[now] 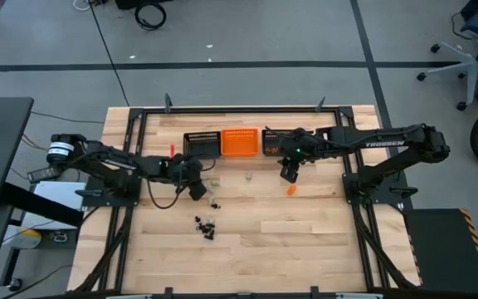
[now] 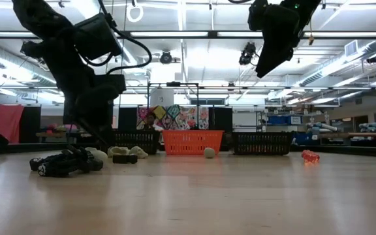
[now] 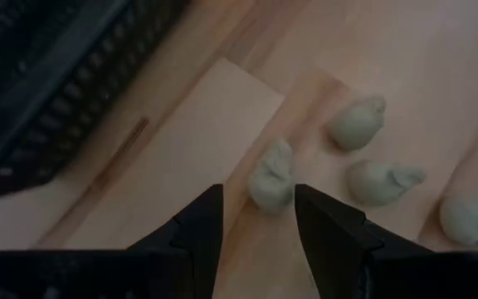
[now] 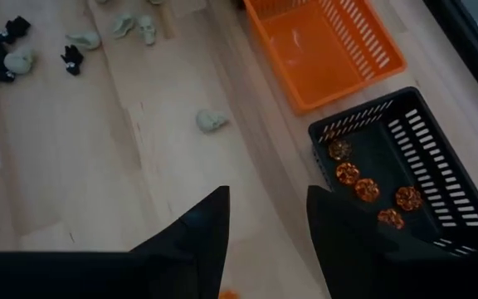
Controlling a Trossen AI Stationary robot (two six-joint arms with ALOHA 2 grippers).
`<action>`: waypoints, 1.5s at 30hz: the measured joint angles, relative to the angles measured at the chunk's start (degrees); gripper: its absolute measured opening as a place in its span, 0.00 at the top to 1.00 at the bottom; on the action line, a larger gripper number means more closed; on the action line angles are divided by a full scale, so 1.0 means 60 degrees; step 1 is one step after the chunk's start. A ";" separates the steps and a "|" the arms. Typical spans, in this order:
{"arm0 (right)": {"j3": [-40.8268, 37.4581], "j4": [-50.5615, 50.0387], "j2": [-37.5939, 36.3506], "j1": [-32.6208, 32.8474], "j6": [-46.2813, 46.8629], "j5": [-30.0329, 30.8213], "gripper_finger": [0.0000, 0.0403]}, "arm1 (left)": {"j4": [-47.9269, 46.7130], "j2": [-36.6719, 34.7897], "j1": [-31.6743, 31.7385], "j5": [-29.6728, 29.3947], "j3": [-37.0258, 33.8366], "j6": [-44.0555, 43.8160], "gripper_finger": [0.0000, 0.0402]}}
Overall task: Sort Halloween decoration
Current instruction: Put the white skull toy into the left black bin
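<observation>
Pale whitish trinkets (image 3: pixel 270 174) lie on the wooden table (image 1: pixel 305 241) under the left gripper (image 3: pixel 256 218), which hangs low beside the left black basket (image 1: pixel 201 144) at the far edge, fingers parted and empty, one trinket just ahead of the gap. To do this pick well, it should probably centre that piece between the fingers before closing, clear of its three neighbours. The right gripper (image 4: pixel 265 218) hovers high near the far edge, also parted and empty. Below it, the right black basket (image 4: pixel 409 170) holds five orange trinkets (image 4: pixel 367 189); the orange basket (image 4: pixel 322 46) between the two black ones looks empty. What the left basket holds cannot be told. Black trinkets (image 1: pixel 206 224) cluster toward the table's middle, and one orange piece (image 1: pixel 290 190) lies loose below the right gripper.
</observation>
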 joint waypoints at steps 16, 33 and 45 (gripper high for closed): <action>0.0000 0.0018 0.0007 0.0000 0.0277 0.0026 0.59 | 0.0918 0.0837 0.0170 0.0010 0.0000 0.1706 0.47; -0.0004 0.0022 0.0015 0.0000 0.0208 0.0248 0.59 | 0.1353 0.1367 0.0786 0.1050 0.0036 0.2197 0.60; -0.0004 0.0087 0.0015 -0.0004 0.0240 0.0497 0.59 | 0.1198 0.1251 0.0721 0.1129 0.0058 0.1919 0.78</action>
